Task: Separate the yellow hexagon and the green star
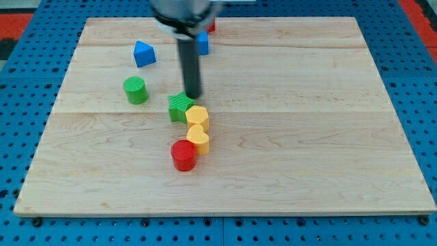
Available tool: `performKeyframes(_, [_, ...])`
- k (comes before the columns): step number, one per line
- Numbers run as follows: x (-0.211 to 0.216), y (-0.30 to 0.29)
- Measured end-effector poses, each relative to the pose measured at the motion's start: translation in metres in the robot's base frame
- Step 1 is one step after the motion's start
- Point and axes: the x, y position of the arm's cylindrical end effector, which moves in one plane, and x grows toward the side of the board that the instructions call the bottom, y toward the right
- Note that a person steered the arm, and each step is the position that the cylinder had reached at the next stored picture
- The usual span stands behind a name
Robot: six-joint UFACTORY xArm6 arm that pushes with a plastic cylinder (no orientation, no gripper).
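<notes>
Resting my tip, bare and holding nothing, just above the rigid green plastic star, we are judging it light, sliding easily off the touching yellow plastic hexagon.

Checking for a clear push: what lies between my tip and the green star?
Nothing. In the camera view my tip sits right at the green star, toward the view's top-right of it, with the yellow hexagon touching the star's lower-right side.
</notes>
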Motion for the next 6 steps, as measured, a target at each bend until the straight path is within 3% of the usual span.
performKeyframes(1, [0.041,0.034])
performKeyframes(2, [0.051,0.024])
performKeyframes(3, [0.032,0.02])
performKeyframes(4, [0.033,-0.065])
performKeyframes(6, [-0.001,-0.012])
